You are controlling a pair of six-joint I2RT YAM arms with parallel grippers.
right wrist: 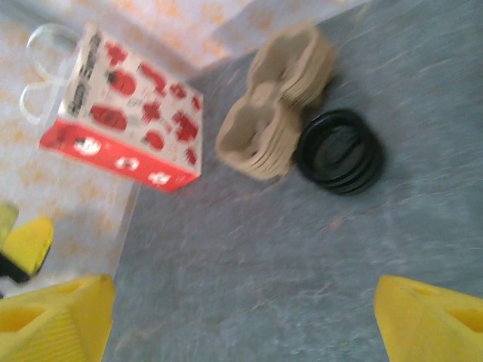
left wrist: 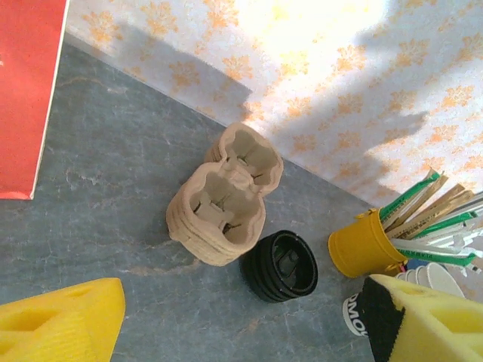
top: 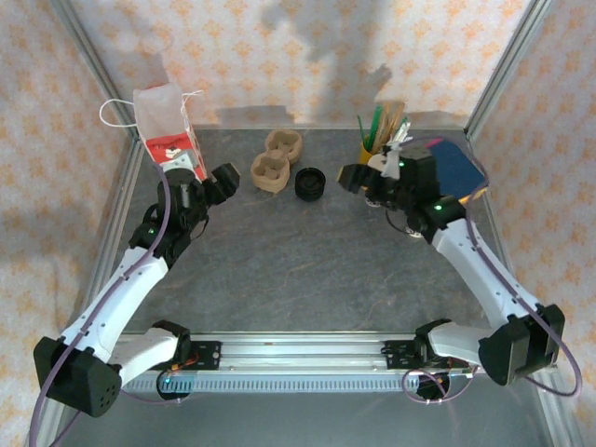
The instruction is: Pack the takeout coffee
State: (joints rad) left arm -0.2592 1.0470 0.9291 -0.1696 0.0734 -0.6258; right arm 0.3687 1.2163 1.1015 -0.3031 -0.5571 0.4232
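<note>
Top external: left gripper [top: 207,177] spread, right gripper [top: 365,182] spread, both empty. Black lids [top: 310,183] at carrier's [top: 277,160] 4 o'clock; finished coffee can't be told from cups [left wrist: 432,277], 3 o'clock of lids. Risk: you may pinch several nested lids together, or shove the carrier.

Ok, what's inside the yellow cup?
Green-and-white and brown wrapped sticks poke out of the yellow cup; its wall hides their lower ends and anything beneath.
</note>
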